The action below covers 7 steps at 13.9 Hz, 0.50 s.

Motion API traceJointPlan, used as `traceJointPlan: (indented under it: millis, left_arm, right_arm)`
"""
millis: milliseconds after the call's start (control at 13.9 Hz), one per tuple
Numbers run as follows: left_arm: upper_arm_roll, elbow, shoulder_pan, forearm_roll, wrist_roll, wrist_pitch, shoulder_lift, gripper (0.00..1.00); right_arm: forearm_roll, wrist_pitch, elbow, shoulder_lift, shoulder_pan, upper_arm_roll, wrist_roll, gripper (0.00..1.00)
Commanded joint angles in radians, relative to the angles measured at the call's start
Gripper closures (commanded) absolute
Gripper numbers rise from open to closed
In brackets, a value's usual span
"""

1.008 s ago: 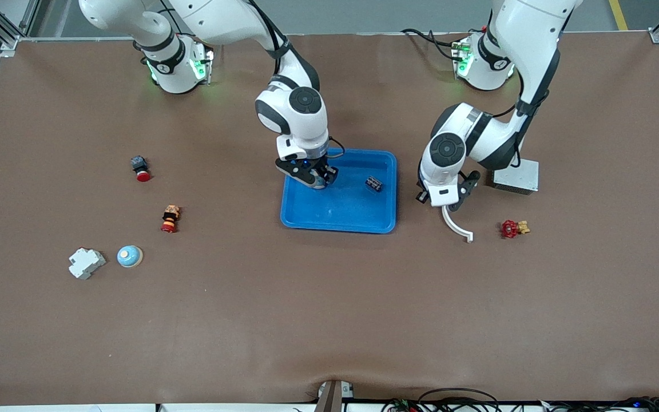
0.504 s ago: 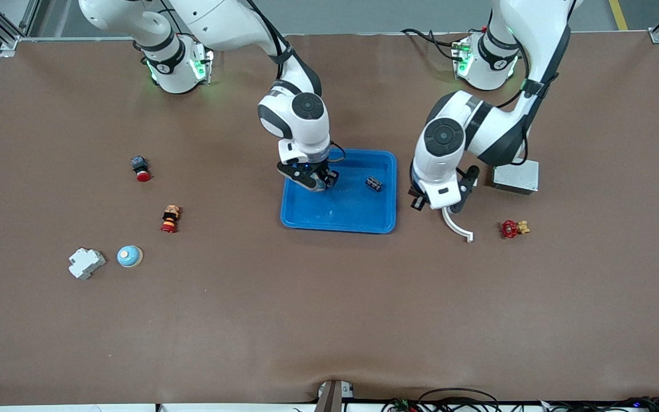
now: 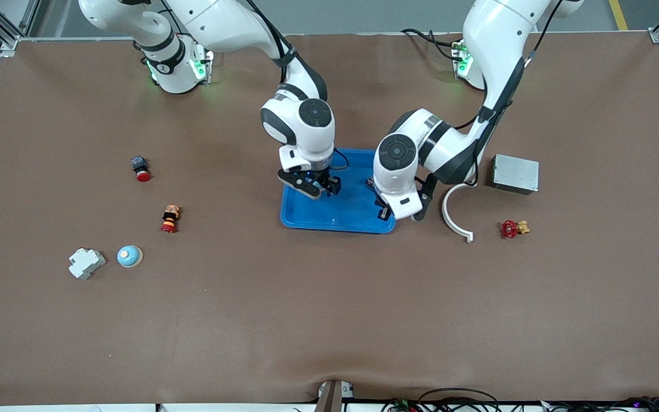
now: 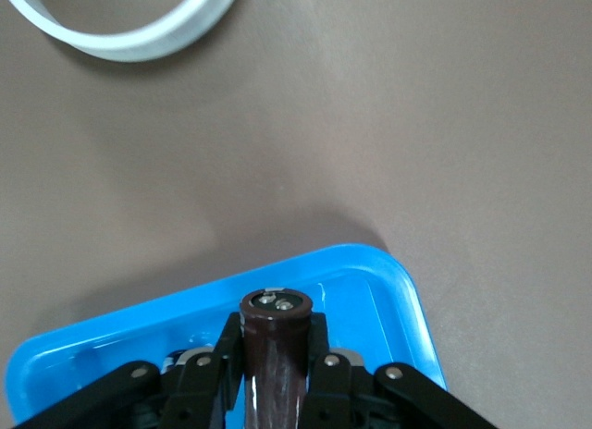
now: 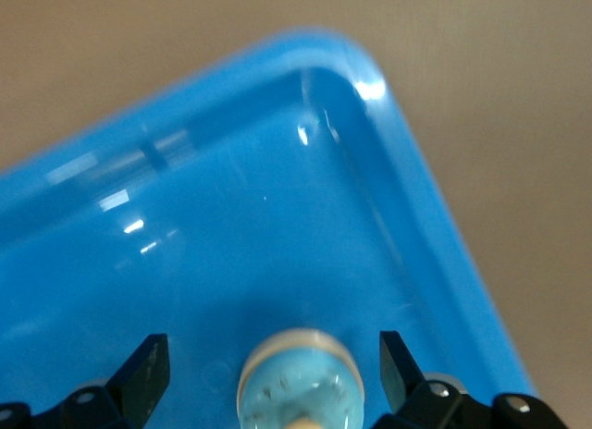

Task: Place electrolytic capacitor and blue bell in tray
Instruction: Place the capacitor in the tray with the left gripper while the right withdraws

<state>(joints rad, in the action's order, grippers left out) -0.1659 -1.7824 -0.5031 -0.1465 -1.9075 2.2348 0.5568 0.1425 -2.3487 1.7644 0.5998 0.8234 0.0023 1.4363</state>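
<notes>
The bright blue tray [image 3: 335, 220] lies mid-table. My right gripper [image 3: 318, 187] hangs low over the tray's end toward the right arm, open. In the right wrist view a light blue bell [image 5: 298, 387] with a cream rim rests on the tray floor [image 5: 231, 216] between the spread fingers, touching neither; my right gripper [image 5: 273, 355] hides it in the front view. My left gripper [image 3: 401, 216] is over the tray's corner toward the left arm. It [image 4: 276, 337] is shut on a dark brown electrolytic capacitor [image 4: 275, 364] above the tray rim [image 4: 379, 290].
Another blue bell [image 3: 130, 256] sits beside a pale grey block [image 3: 85, 262] toward the right arm's end, with two red-capped buttons [image 3: 141, 169] [image 3: 169, 219] nearby. Toward the left arm's end are a white curved strip [image 3: 455, 217], a grey metal box [image 3: 515, 173] and a red valve [image 3: 511, 229].
My right gripper opened and let go of the bell in the tray. My left arm swung from above the white strip to over the tray's corner, still holding the capacitor.
</notes>
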Motion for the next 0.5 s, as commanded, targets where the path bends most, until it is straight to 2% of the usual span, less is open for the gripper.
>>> traceJointPlan:
  millis: [0, 144, 216, 288, 360, 432]
  left_arm:
    - [0.002, 0.031, -0.025, -0.015, -0.025, 0.037, 0.052, 1.00]
    - [0.002, 0.031, -0.025, -0.015, -0.038, 0.068, 0.072, 1.00]
    - [0.000, 0.029, -0.023, -0.013, -0.038, 0.071, 0.078, 0.84]
    - [0.002, 0.029, -0.023, -0.013, -0.038, 0.071, 0.081, 0.60]
    - [0.002, 0.029, -0.023, -0.013, -0.038, 0.071, 0.084, 0.24]
    - [0.000, 0.029, -0.017, -0.011, -0.039, 0.069, 0.074, 0.00]
  right_arm:
    - [0.025, 0.045, -0.039, -0.009, -0.053, 0.012, -0.092, 0.00]
    - [0.029, 0.032, -0.043, -0.011, -0.094, 0.011, -0.161, 0.00]
    - [0.029, 0.028, -0.045, -0.015, -0.113, 0.012, -0.180, 0.00]
    - [0.028, 0.041, -0.042, -0.023, -0.115, 0.013, -0.178, 0.00]
    - [0.020, 0.049, -0.043, -0.043, -0.103, 0.015, -0.165, 0.00]
    - [0.017, 0.061, -0.045, -0.051, -0.096, 0.018, -0.151, 0.00]
